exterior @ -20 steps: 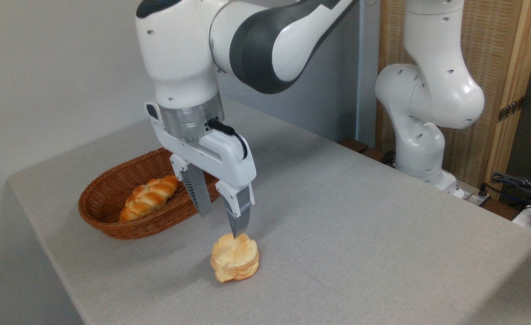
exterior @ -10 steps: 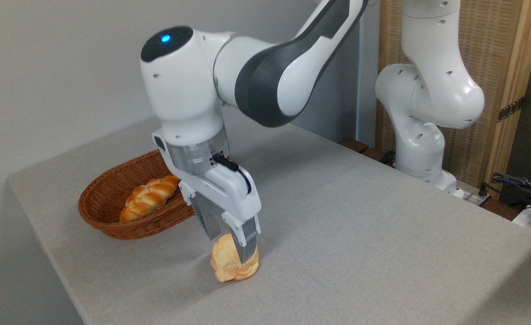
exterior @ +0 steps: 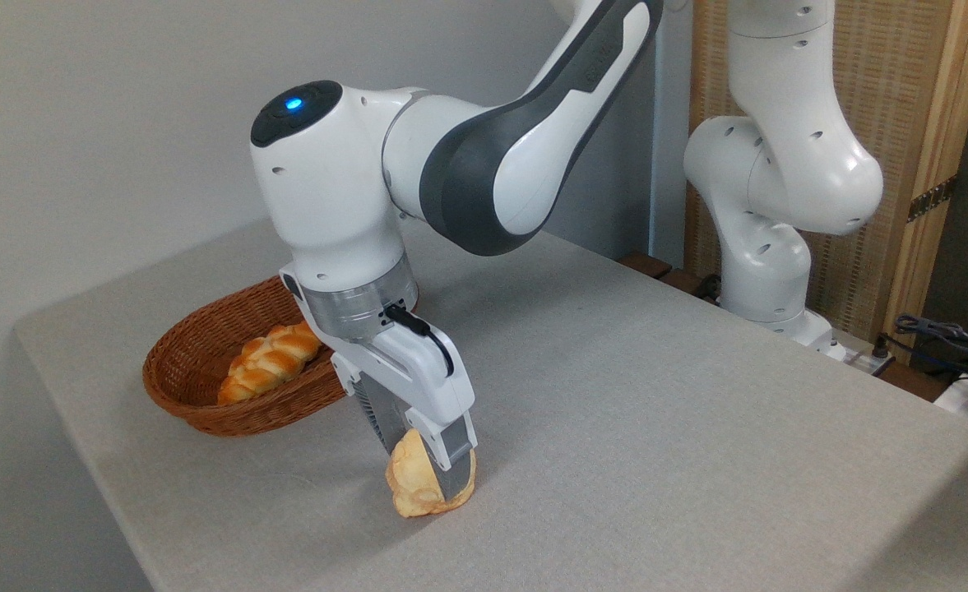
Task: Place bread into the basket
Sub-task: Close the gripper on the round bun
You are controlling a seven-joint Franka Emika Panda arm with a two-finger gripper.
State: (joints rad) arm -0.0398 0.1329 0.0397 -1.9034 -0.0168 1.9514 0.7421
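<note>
So we're mid-grab: our end effector (exterior: 426, 469) is open around the bread (exterior: 418, 487) low-centre on the tabletop (exterior: 656, 427), basket (exterior: 204, 411) drop still to go.

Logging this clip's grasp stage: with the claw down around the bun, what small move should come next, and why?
Probably closing the fingers on the bun. The claw looks open around the bread, which still touches the table; the basket with its braided loaf lies to the left.
</note>
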